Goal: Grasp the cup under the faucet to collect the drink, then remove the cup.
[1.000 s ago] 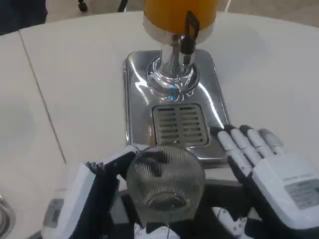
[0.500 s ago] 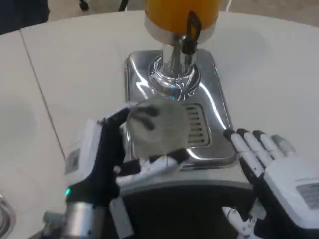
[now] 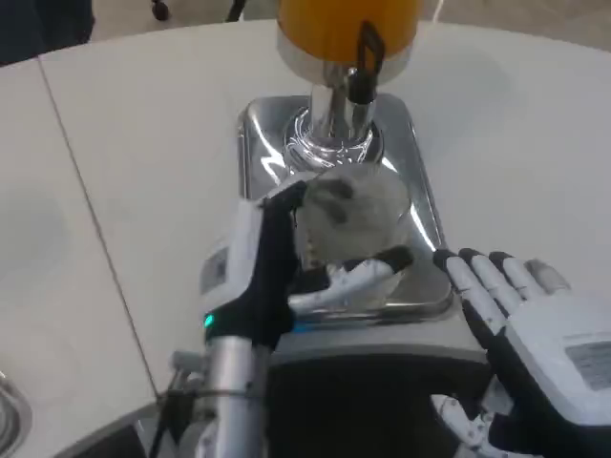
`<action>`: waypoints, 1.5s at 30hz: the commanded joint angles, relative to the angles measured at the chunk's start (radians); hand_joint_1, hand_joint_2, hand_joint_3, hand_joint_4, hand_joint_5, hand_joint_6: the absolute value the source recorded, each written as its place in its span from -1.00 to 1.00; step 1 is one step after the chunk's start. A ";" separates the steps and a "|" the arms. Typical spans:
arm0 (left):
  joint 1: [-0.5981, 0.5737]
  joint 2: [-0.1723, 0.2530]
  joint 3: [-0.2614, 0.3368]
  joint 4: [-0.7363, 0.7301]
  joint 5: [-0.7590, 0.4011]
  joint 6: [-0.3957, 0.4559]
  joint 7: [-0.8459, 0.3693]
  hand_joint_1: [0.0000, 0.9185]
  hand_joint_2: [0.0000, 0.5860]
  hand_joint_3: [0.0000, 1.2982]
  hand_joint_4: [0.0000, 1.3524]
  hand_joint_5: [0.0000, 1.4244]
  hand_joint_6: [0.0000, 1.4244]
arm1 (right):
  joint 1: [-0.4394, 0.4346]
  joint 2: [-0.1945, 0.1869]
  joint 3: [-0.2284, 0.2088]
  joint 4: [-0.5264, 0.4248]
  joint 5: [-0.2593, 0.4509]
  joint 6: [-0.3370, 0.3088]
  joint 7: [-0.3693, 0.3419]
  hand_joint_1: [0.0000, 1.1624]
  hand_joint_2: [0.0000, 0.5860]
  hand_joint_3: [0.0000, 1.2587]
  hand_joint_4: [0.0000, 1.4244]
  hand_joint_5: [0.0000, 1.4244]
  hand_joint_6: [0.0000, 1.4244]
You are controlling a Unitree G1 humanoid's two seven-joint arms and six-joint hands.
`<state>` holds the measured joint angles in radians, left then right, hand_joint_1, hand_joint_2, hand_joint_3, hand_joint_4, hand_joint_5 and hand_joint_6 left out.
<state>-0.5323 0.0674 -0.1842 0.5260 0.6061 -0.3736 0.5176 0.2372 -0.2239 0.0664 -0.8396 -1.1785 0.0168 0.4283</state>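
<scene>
Seen from above, looking down at a white round table (image 3: 143,172). At top centre, a drink dispenser with an orange tank (image 3: 346,24), standing on a chrome column (image 3: 329,129) that rises from a shiny rectangular drip tray (image 3: 263,143). On the front of the column, a black faucet lever (image 3: 363,62) pointing toward the camera. Directly below that faucet, over the tray's grille area, a clear ribbed glass cup (image 3: 353,224), upright, apparently empty, though blur and glare make that hard to confirm. Wrapped around the cup from the picture's left, the left hand (image 3: 286,277): black fingers around the cup's far side, white thumb with a black tip across its near side, gripping it. Below the hand, the silver left forearm (image 3: 229,382) with a small teal light at the wrist. At lower right, the right hand (image 3: 535,334), holding nothing, white back up, fingers extended and slightly apart, pointing toward the tray's near right corner, just beside it without clearly touching.
</scene>
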 commanded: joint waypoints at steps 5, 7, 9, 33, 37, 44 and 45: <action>-0.226 0.038 -0.024 0.343 0.000 -0.063 0.134 0.38 -0.81 0.82 0.70 1.00 1.00 | -0.014 0.012 0.011 -0.014 -0.016 0.007 0.027 -0.38 0.72 -1.00 -1.00 -1.00 -1.00; -0.251 0.039 -0.030 0.392 -0.008 -0.070 0.151 0.38 -0.81 0.82 0.70 1.00 1.00 | -0.015 0.015 0.004 -0.014 -0.017 0.011 0.030 -0.38 0.72 -1.00 -1.00 -1.00 -1.00; -0.274 0.035 -0.039 0.433 -0.012 -0.073 0.171 0.38 -0.81 0.78 0.68 1.00 1.00 | -0.018 0.016 0.000 -0.015 -0.018 0.014 0.035 -0.38 0.72 -1.00 -1.00 -1.00 -1.00; -0.308 0.051 -0.079 0.538 -0.064 -0.115 0.139 0.05 -0.80 -0.56 -0.41 0.23 0.54 | -0.083 0.023 -0.002 0.059 0.012 0.048 0.055 -0.41 0.72 -1.00 -1.00 -1.00 -1.00; -0.291 0.080 -0.085 0.514 -0.051 -0.125 0.147 0.05 -0.80 -0.58 -0.46 0.19 0.46 | -0.107 0.025 0.014 0.090 0.032 0.047 0.043 -0.42 0.72 -1.00 -1.00 -1.00 -1.00; -0.249 0.127 -0.071 0.461 -0.058 -0.128 0.139 0.03 -0.81 -0.65 -0.64 0.02 0.28 | -0.129 0.006 0.027 0.119 0.051 0.041 0.029 -0.43 0.71 -1.00 -1.00 -1.00 -1.00; -0.241 0.133 -0.071 0.451 -0.055 -0.124 0.140 0.01 -0.81 -0.66 -0.66 -0.02 0.23 | -0.129 0.005 0.026 0.118 0.054 0.043 0.028 -0.43 0.71 -1.00 -1.00 -1.00 -1.00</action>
<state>-0.8186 0.1834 -0.2577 1.0009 0.5542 -0.5116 0.6598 0.1064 -0.2077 0.0951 -0.7274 -1.1375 0.0608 0.4736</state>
